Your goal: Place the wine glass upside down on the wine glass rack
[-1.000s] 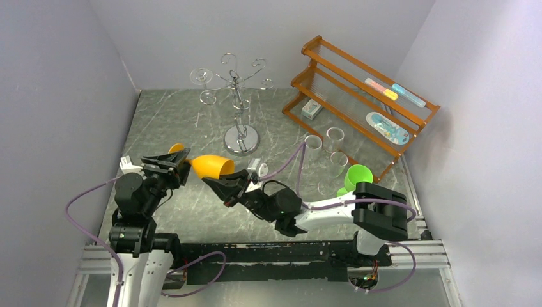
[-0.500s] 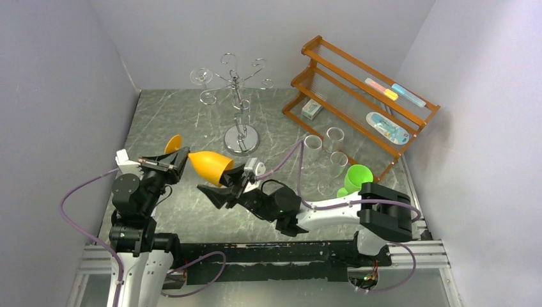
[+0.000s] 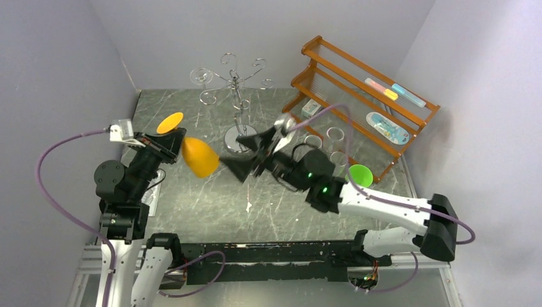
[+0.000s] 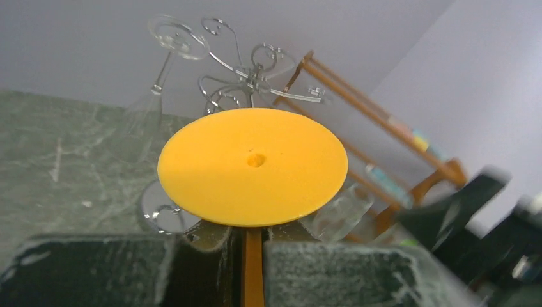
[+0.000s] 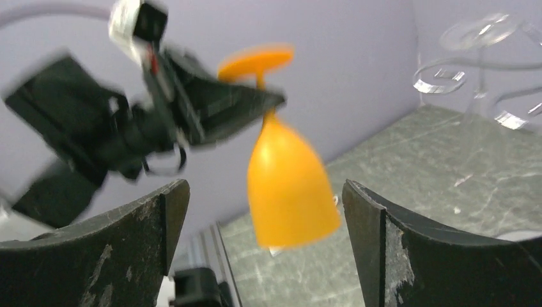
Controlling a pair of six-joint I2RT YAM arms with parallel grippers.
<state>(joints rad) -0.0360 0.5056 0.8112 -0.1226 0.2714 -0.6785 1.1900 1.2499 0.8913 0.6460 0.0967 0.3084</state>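
The orange wine glass [image 3: 200, 157] hangs above the table's left side, foot [image 3: 170, 122] up and bowl tilted down. My left gripper [image 3: 174, 142] is shut on its thin stem [image 4: 253, 262], and the round foot [image 4: 252, 166] fills the left wrist view. My right gripper [image 3: 250, 153] stands open just right of the bowl [image 5: 291, 185], apart from it. The chrome wine glass rack [image 3: 236, 83] stands at the back middle on its mirrored base [image 3: 241, 137]. The rack [image 4: 255, 70] shows beyond the foot, and a clear glass [image 4: 167, 45] hangs from one arm.
An orange-brown wooden shelf [image 3: 358, 83] with small items stands at the back right. Clear glass cups [image 3: 332, 144] and a green cup [image 3: 360, 173] sit in front of it. Grey walls close in the left, back and right.
My right gripper let go of the orange bowl, opened wide and drew back to the right. My left gripper shut on the stem, rose and turned the glass bowl-down.
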